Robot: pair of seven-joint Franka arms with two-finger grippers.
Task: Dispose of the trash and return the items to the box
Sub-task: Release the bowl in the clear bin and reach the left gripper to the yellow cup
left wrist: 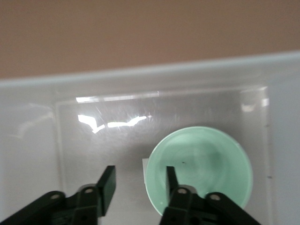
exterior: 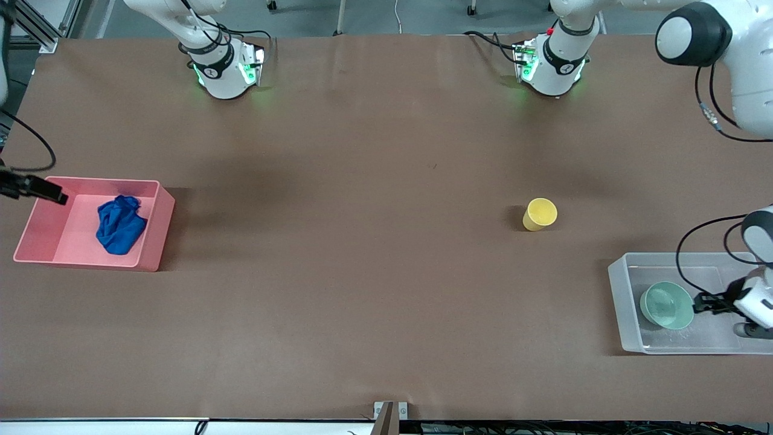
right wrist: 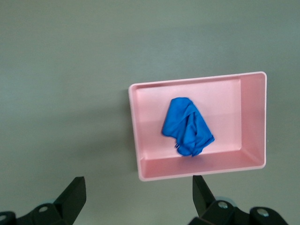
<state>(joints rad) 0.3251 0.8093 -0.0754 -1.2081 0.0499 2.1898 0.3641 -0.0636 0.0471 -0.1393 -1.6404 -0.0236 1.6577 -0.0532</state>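
Low at the frame's right edge, the bowl sits in the box with the open left gripper straddling its rim, so lifting could snag and tip it, while the open right gripper moves quickly past the pink bin.

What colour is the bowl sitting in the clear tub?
Pale mint green bowl; clearest in the left wrist view.

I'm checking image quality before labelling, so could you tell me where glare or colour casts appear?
Left wrist view: white glare streaks on the clear box floor beside the bowl. Right wrist view: the table looks grey-green, not brown. Front view: even light, soft shadow beside the yellow cup.
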